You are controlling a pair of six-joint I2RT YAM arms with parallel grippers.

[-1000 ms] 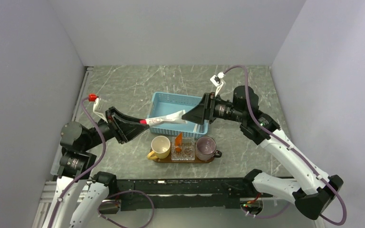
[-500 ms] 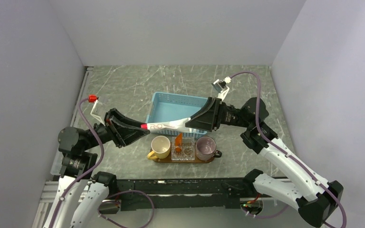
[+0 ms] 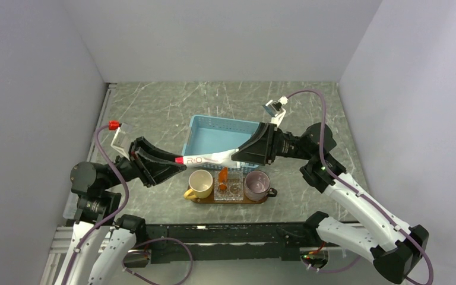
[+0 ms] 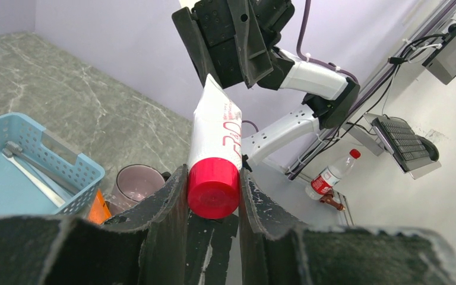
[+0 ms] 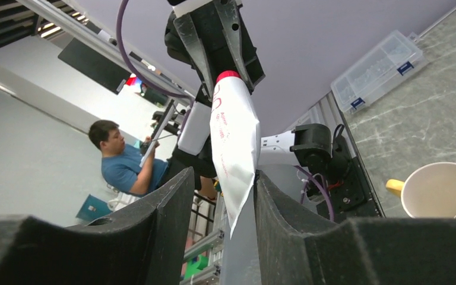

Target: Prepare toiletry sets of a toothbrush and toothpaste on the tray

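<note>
So this is basically a mid-air handoff. The white toothpaste tube hangs level above the bench, right around the middle of the top view, just over the gap between the blue basket and the tray. The left gripper is clamped on the red cap end; in its wrist view the cap sits snug between both fingers. The right gripper comes in from the opposite side with its jaws either side of the flat crimped end. In its own wrist view there's a sliver of gap on one side, so I honestly can't tell whether it's pinching yet. My guess on why it's held like this: the tube is gripped by the cap, which is awkward for dropping it in upright, so passing it to the other arm by the tail lets it go in cap-first. The tray sits at lower centre of the top view, with a yellow cup, a clear glass holder and a purple cup in a row on it. An orange tube is already standing up in the clear holder. A toothbrush lies in the basket, so there's more of the sets left to move. The risky bit is the left letting go before the right has a firm bite.
</note>
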